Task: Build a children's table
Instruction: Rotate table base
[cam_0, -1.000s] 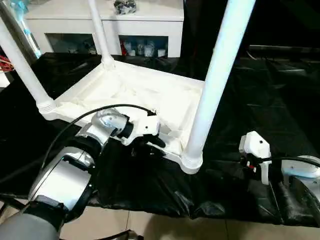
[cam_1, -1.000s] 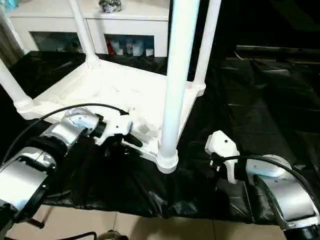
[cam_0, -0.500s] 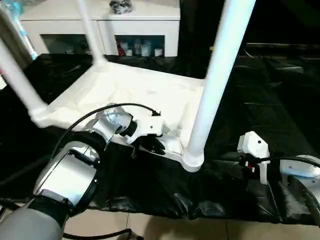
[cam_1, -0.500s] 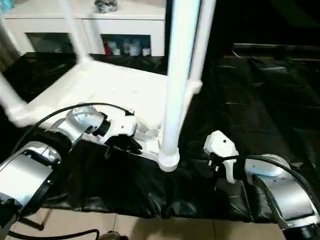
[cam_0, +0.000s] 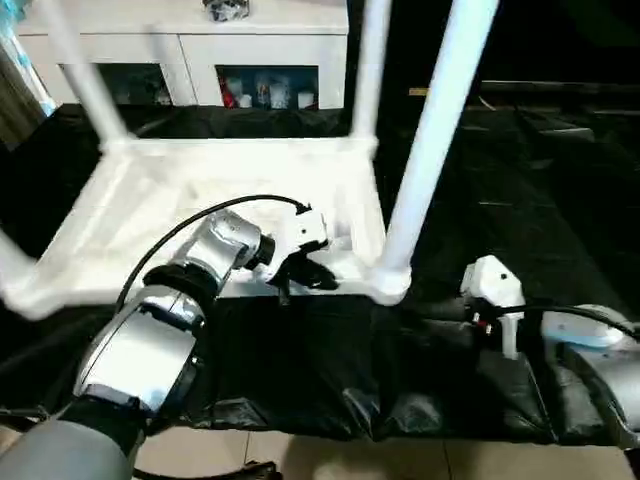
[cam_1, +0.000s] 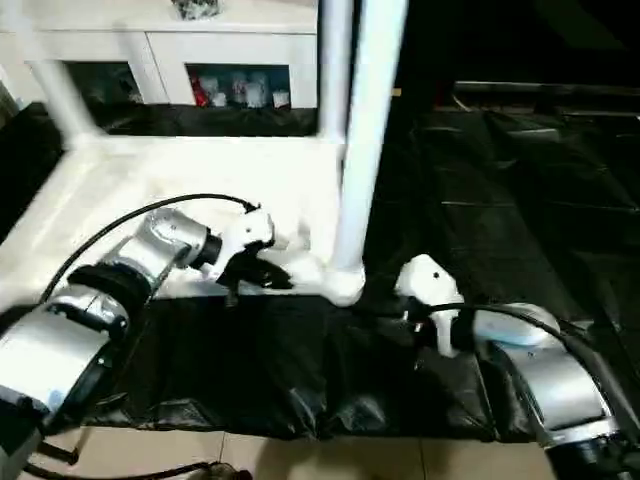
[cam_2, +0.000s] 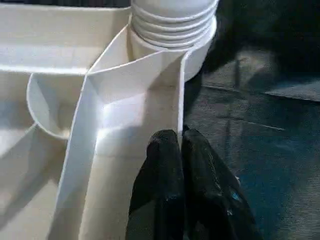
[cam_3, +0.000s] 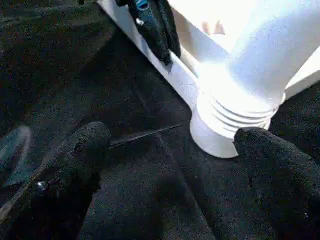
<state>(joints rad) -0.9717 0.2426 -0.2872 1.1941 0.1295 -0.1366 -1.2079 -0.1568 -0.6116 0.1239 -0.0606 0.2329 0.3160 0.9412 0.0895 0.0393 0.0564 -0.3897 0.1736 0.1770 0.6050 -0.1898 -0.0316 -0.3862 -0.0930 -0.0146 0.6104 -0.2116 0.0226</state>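
The children's table (cam_0: 230, 190) lies upside down on a surface covered with a black sheet (cam_0: 520, 180), its ribbed underside facing up and its legs pointing upward. In the head views the long side of the rectangular top runs roughly across the picture, with the near long edge toward the robot. The nearest leg (cam_0: 430, 130) rises from the near right corner socket (cam_0: 392, 282), leaning slightly to the right as it goes up; another leg (cam_0: 368, 70) stands at the far right corner and a third (cam_0: 85, 80) at the far left one.

The left claw (cam_2: 181, 165) is clenched on the thin rim wall of the tabletop's near edge, just beside that corner socket, with one black finger (cam_2: 160, 165) on each side of the wall. The right claw (cam_3: 170, 160) is released, its two fingers spread wide, low over the black sheet and facing the ringed base of the nearest leg without touching it.

A white cabinet (cam_0: 190, 60) stands behind the surface.
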